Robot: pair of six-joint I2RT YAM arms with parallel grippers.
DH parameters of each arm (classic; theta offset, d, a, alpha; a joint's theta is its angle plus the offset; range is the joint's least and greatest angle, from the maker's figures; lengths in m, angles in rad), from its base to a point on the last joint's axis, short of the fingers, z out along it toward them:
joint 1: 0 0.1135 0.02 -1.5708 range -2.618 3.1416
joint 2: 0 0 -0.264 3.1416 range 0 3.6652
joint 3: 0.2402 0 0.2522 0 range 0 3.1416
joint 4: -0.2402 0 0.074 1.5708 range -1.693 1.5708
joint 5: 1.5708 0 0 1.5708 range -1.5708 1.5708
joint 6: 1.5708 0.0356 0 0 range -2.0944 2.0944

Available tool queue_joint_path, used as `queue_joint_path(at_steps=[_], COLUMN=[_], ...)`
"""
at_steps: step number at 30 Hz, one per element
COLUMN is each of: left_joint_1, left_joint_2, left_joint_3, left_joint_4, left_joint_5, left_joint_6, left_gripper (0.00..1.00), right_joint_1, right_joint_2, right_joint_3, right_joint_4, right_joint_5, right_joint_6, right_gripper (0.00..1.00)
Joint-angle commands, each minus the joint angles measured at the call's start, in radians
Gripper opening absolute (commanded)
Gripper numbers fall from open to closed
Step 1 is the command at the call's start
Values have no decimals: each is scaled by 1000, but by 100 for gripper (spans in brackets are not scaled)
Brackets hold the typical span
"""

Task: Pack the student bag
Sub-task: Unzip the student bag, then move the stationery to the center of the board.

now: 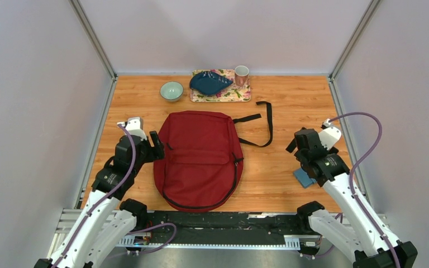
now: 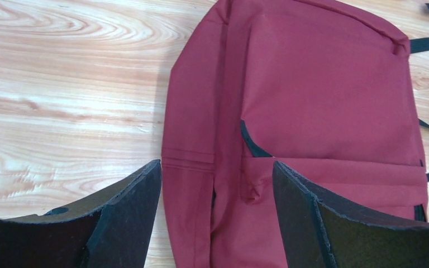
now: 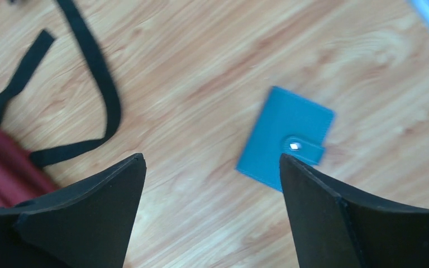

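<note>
Your student bag (image 1: 201, 159) lies flat, its side edge running between the fingers of your left gripper (image 2: 217, 164), which are spread wide and grip nothing. Your right gripper (image 3: 212, 159) is also wide and empty. A blue wallet (image 3: 282, 137), somewhat blurred, lies just past one fingertip, seemingly untouched.

Hidden and cropped
Right arm (image 1: 343, 190) hides part of the blue wallet (image 1: 300, 177); left wrist view crops the student bag (image 2: 313, 111).
</note>
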Motion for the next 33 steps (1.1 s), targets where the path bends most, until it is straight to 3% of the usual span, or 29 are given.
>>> queue_joint_path(at_steps=[1,6,17,21,33], left_joint_1=[7,8,8,8,8], left_joint_2=[-12,-30,-68,-56,-25], left_joint_3=[5,-8,-6,1,18], left_joint_4=[38,38,42,53,81], left_joint_5=[66,52,15,29,95], left_joint_6=[-34,-20,7,7,-5], left_gripper=[80,80,81,81,82], right_joint_1=[-23,-254,-549,-654,-679], right_joint_2=[32,69,109,146,330], right_joint_3=[67,50,-16,-97,-195], right_joint_4=[-176,-171,-167,-57,232], right_joint_5=[226,104,-66,-190,-510], right_joint_6=[65,7,74,50,-154], right_gripper=[96,96,96,94,86])
